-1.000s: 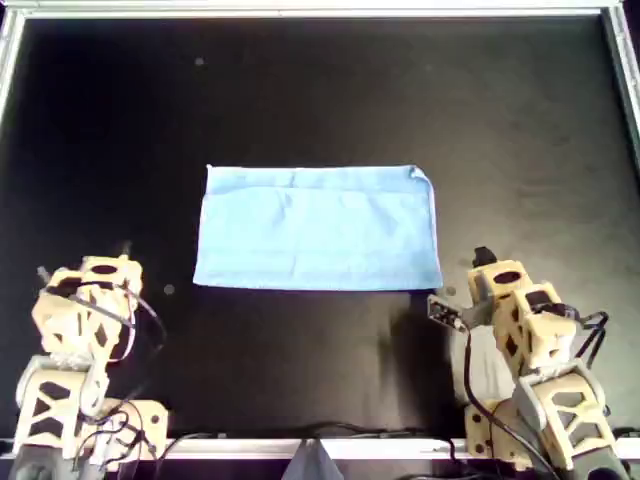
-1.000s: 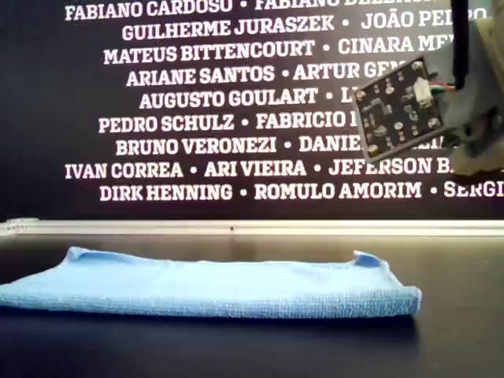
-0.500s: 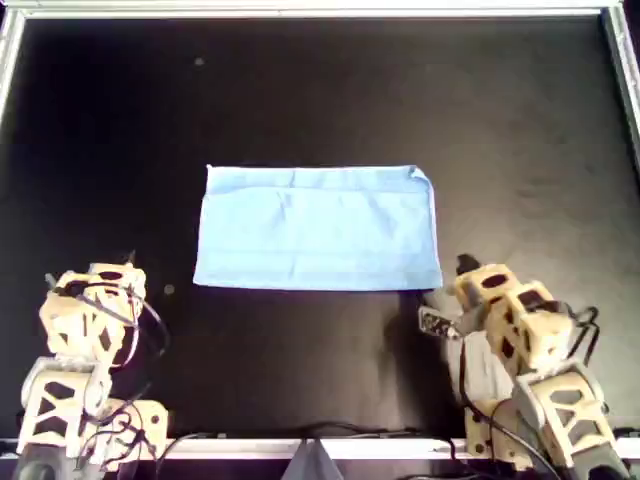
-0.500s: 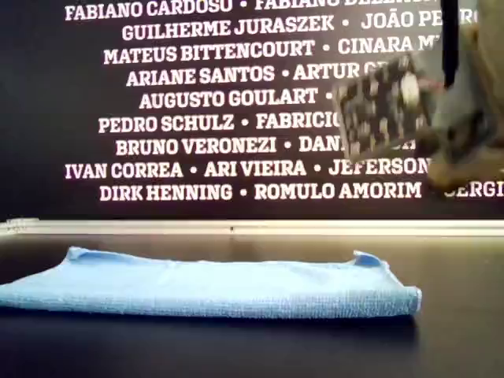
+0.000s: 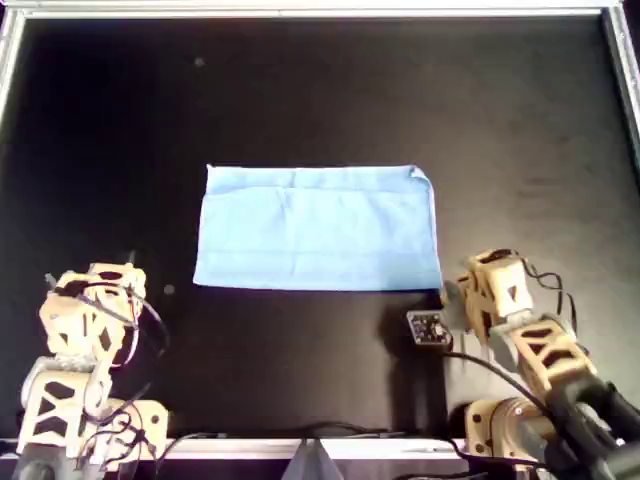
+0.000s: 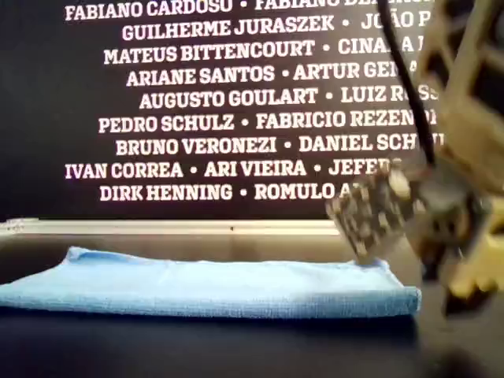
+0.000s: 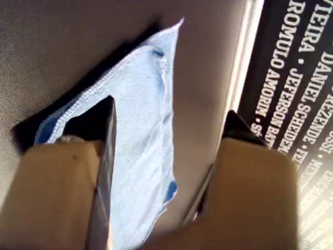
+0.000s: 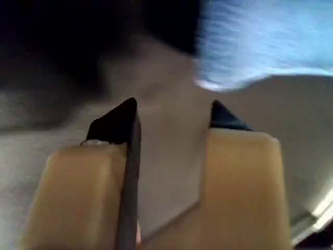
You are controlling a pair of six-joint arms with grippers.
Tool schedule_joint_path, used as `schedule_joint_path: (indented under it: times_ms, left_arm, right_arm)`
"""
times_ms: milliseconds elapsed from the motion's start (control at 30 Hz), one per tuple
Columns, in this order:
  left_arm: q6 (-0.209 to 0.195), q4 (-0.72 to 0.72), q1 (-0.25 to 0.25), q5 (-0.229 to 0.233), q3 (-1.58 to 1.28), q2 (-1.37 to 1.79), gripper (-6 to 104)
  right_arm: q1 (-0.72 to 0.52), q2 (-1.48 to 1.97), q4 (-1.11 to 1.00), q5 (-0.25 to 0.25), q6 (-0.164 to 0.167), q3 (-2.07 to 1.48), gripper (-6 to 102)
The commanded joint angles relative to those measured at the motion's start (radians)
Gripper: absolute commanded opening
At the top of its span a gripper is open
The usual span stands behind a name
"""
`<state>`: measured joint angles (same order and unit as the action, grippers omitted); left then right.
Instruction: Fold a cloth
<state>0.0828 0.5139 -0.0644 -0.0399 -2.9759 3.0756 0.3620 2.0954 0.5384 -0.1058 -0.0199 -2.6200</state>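
Note:
The light blue cloth (image 5: 318, 228) lies flat on the black table as a wide rectangle, folded in half, with its folded edge toward the exterior view's front (image 6: 205, 287). My right gripper (image 8: 173, 112) is open and empty, just off the cloth's corner (image 8: 265, 41); in the overhead view it (image 5: 462, 292) sits by the cloth's lower right corner. The left gripper (image 7: 169, 117) is open too, holding nothing and pointing at the cloth (image 7: 140, 104) from a distance. It (image 5: 128, 262) stands off the overhead view's lower left corner of the cloth.
A metal rail (image 5: 300, 10) frames the black table (image 5: 320, 90). A banner of white names (image 6: 197, 102) stands behind the far rail. The right arm's small circuit board (image 5: 428, 328) hangs beside its wrist, blurred in the exterior view (image 6: 370, 213).
The right arm has turned and dropped low toward the table beside the cloth's near corner. The left arm drew back slightly, then held. The cloth has not moved.

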Motion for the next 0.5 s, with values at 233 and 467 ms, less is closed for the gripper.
schedule_joint_path:
  times_ms: [233, 467]
  left_arm:
    - [0.002, -0.008, 0.025, 0.000, 0.011, 0.015, 71]
    - [0.002, -0.008, 0.025, 0.000, -0.008, 0.015, 71]
  right_arm:
    - [0.006, -0.043, -0.018, 0.104, -0.008, 0.150, 69]
    - [0.006, -0.069, -0.018, 0.160, -0.009, 0.192, 69]
